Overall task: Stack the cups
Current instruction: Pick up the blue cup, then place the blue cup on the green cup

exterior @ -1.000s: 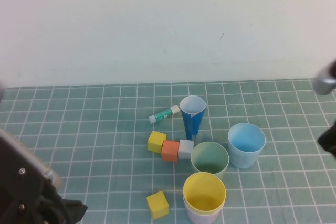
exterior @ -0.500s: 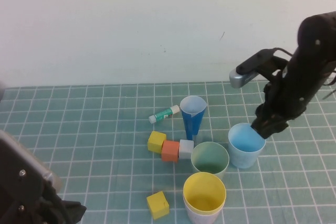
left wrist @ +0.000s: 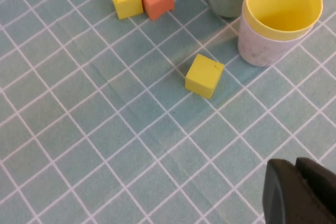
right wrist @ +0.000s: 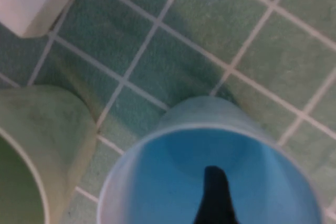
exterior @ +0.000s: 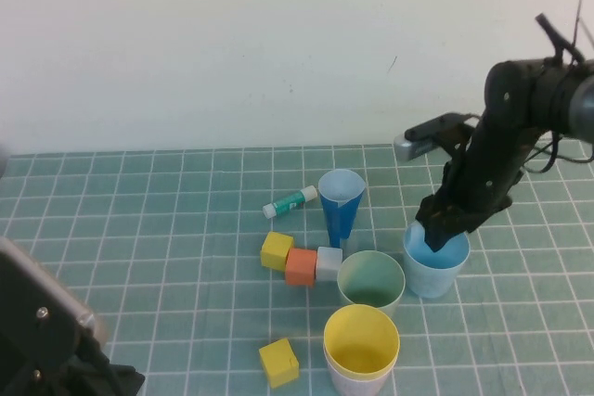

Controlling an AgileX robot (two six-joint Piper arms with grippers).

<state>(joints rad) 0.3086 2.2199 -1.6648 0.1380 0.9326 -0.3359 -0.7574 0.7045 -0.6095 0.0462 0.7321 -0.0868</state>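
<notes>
Right gripper (exterior: 436, 240) reaches down into the light blue plastic cup (exterior: 435, 257). One dark finger (right wrist: 212, 195) pokes inside the cup, and I judge the other finger waits outside the wall, so the gripper is spread around the rim, ready to pinch it. It does not look squeezed yet. Going over the rim makes sense, because a thin wall is easy to grab and lift that way.

Under the gripper lies the green rubber mat with white grid lines (exterior: 167, 257). It looks flat and a little grippy, so cups should not slide much.

Just beside the gripper, toward the left arm, stands the pale green round cup (exterior: 371, 282), open side up. It nearly touches the blue one, so the lift should go straight up. Nearer the robot stands the yellow cup sitting inside a white cup (exterior: 361, 350). Those two are already stacked. The smooth, wide mouths let one cup drop into another.

Farther from the robot stands the dark blue paper cone cup (exterior: 340, 205), tall and pointy.

Smaller things lie beyond the green cup: a yellow cube (exterior: 277, 250), an orange cube (exterior: 301, 266) and a white cube (exterior: 329, 263) in a row, touching. Another yellow cube (exterior: 278, 362) sits alone. A green and white tube (exterior: 290, 201) lies flat.

Left gripper (left wrist: 302, 192) is well apart from the cups, parked high over the mat. It is shut and empty.
</notes>
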